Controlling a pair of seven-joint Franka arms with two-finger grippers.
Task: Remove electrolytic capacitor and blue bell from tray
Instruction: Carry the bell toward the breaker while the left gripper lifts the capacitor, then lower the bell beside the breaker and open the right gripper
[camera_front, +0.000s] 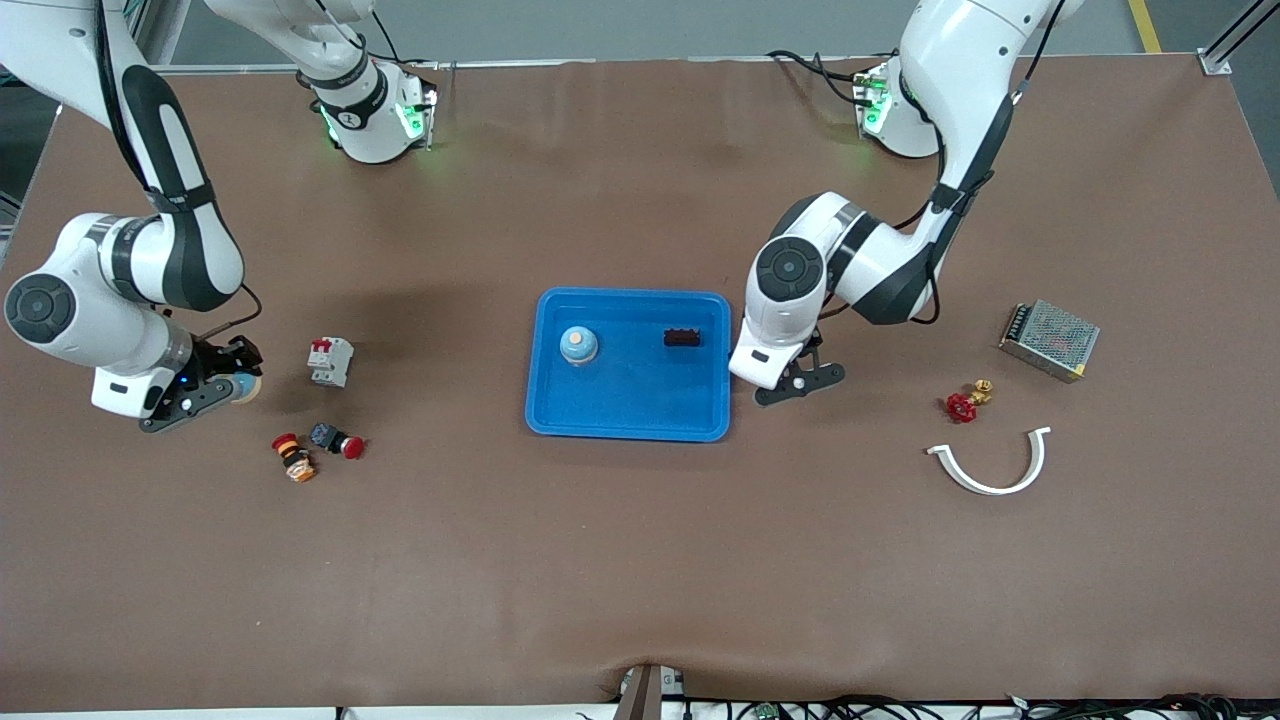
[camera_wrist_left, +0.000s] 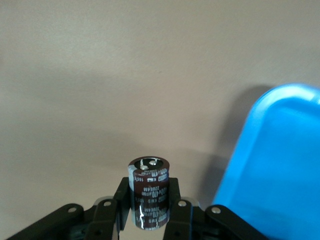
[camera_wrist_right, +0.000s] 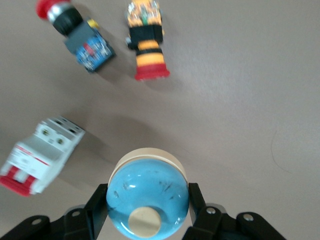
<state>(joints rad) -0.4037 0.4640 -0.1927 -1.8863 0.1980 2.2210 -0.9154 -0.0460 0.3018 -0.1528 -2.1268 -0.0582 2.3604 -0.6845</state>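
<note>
My left gripper (camera_front: 800, 383) is shut on a dark brown capacitor (camera_wrist_left: 148, 180) and holds it low over the bare table, just beside the blue tray (camera_front: 628, 425) at its edge toward the left arm's end. In the left wrist view the gripper (camera_wrist_left: 149, 201) shows the tray's corner (camera_wrist_left: 280, 165) close by. My right gripper (camera_front: 215, 392) is shut on a blue bell (camera_front: 245, 387) with a cream base, over the table near the right arm's end. The bell (camera_wrist_right: 147, 192) fills the right gripper (camera_wrist_right: 147, 200). A second blue bell (camera_front: 578, 345) and a small dark part (camera_front: 682, 337) lie in the tray.
A white and red circuit breaker (camera_front: 330, 361) stands beside the right gripper. Two red push-button switches (camera_front: 337, 440) (camera_front: 294, 457) lie nearer the front camera. Toward the left arm's end lie a metal power supply (camera_front: 1049, 340), a red valve (camera_front: 965, 403) and a white curved piece (camera_front: 992, 465).
</note>
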